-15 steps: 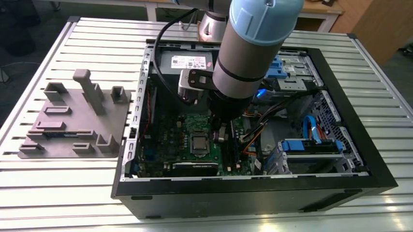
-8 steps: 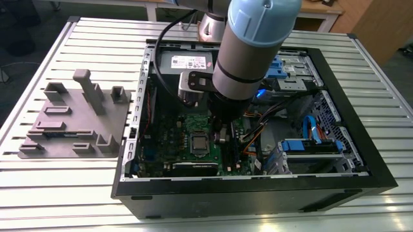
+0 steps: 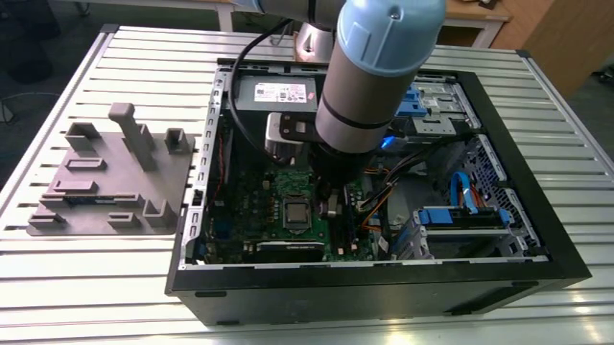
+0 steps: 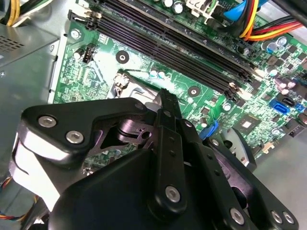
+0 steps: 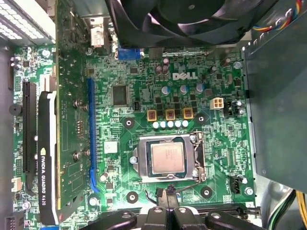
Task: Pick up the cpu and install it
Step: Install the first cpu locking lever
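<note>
- The cpu (image 5: pixel 167 158) lies flat in the socket (image 5: pixel 169 158) on the motherboard (image 5: pixel 144 120), metal top up; it is square, so no long axis, and its edges run parallel with the socket frame in the first wrist view.
- In the exterior view the cpu (image 3: pixel 296 211) shows as a small grey square on the board, just beside the arm's (image 3: pixel 369 86) lower end, toward the exterior view's left.
- The gripper (image 4: pixel 165 98) hangs above the board, holding nothing; in the second wrist view its fingers (image 4: pixel 169 129) press together with no gap.
- That view's socket is mostly hidden behind the gripper body.
- A fan (image 5: pixel 192 19), cut off by the frame edge, sits near the socket.
- The open case (image 3: pixel 384 287) rests on a slatted table (image 3: pixel 96 287); a grey fixture (image 3: pixel 111 180) lies beside it.
</note>
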{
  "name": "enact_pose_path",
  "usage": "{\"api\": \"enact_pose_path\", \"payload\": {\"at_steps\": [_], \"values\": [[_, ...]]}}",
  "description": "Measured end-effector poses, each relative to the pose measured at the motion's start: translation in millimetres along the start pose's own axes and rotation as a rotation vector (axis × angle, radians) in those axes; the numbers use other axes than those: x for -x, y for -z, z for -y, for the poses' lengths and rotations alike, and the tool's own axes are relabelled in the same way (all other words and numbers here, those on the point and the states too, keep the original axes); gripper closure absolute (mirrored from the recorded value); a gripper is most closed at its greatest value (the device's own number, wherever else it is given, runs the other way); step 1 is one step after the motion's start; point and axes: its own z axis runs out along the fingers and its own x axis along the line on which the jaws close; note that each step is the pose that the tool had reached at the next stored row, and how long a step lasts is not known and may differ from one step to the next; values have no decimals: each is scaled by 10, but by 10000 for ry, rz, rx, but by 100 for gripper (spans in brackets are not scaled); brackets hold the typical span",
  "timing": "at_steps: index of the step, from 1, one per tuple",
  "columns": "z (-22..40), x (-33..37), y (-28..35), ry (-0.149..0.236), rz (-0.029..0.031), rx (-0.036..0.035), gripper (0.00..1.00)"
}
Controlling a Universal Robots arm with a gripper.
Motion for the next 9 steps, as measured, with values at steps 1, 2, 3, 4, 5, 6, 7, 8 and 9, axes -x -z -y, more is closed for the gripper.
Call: {"api": "enact_pose_path", "payload": {"at_steps": [1, 2, 3, 4, 5, 6, 7, 8, 9], "values": [[1, 0, -9, 16, -13, -2, 90], [2, 0, -20, 35, -33, -3, 90], [2, -1, -29, 56, -52, -3, 90], [2, -1, -37, 79, -67, -4, 90], [3, -1, -43, 104, -80, -6, 90], [3, -1, -46, 127, -92, -9, 90], [2, -1, -47, 149, -102, -13, 90], [2, -1, -47, 169, -105, -22, 90], [2, -2, -50, 188, -104, -36, 90]]}}
